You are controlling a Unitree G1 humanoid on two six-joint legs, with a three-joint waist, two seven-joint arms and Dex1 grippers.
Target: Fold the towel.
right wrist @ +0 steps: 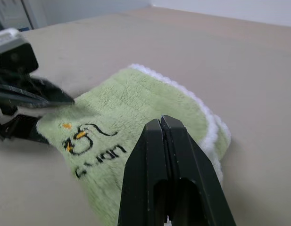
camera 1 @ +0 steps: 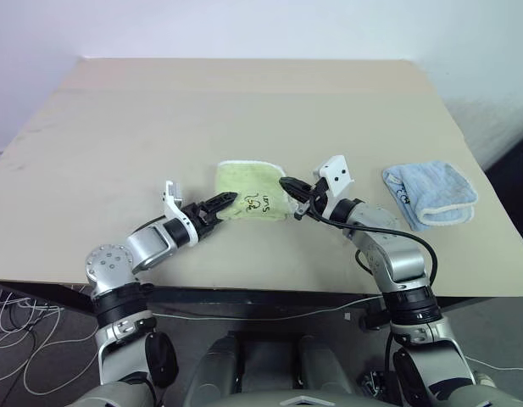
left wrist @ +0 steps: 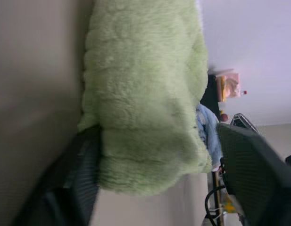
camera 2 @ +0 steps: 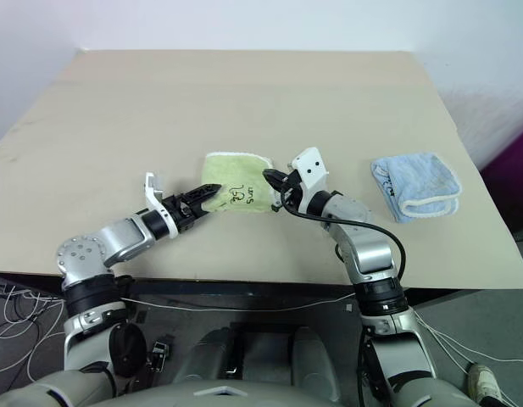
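A: What is laid on the broad beige rectangular tabletop [camera 1: 244,110]?

B: The light green terry towel [camera 1: 248,193] with white edging and a dark printed logo is seen near the table's middle, already doubled over, between the two arms. A light blue folded towel [camera 1: 429,193] is set well apart to the right, presumably out of the way.

A: How are the grippers held?

B: The left gripper [camera 1: 217,204] is spread around the green towel's left edge, apparently to take it. The right gripper [camera 1: 289,184] is clenched, held still above the right edge.
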